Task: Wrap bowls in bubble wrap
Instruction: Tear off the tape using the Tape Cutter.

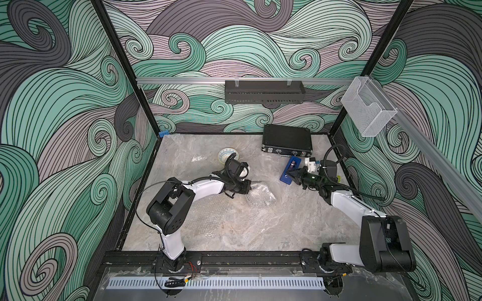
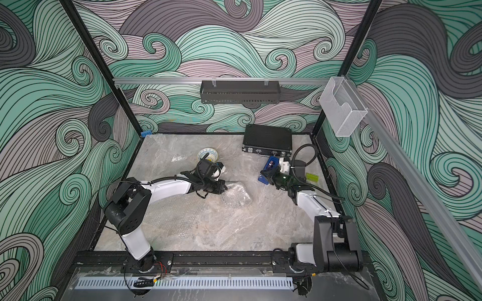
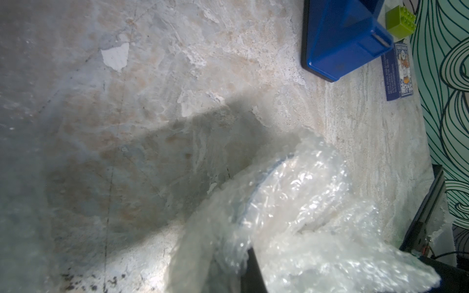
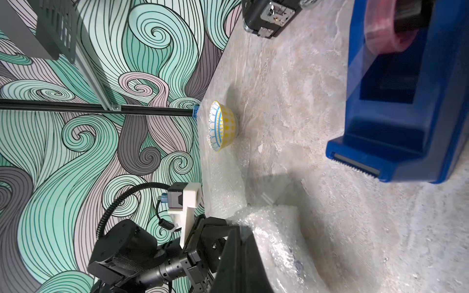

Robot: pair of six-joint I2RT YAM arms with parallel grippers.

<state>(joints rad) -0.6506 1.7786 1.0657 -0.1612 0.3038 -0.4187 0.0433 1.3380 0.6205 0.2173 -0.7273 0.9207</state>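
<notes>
A pale bowl (image 1: pixel 226 155) with a teal-yellow rim pattern stands uncovered near the back left, also in the right wrist view (image 4: pixel 222 126). A crumpled bundle of bubble wrap (image 1: pixel 262 194) (image 2: pixel 238 195) lies mid-table. A bluish bowl rim (image 3: pixel 265 178) shows through the bundle (image 3: pixel 312 203). My left gripper (image 1: pixel 249 185) (image 3: pixel 228 269) is shut on the bundle's edge. My right gripper (image 1: pixel 288 174) (image 4: pixel 241 236) hovers beside the blue tape dispenser (image 1: pixel 291 169), fingers pressed together, apart from the bundle (image 4: pixel 279 243).
More bubble wrap (image 1: pixel 208 211) lies flat under the left arm. A black case (image 1: pixel 287 142) sits at the back right. A green brick (image 2: pixel 312 178) and a blue card box (image 3: pixel 398 72) lie near the right wall.
</notes>
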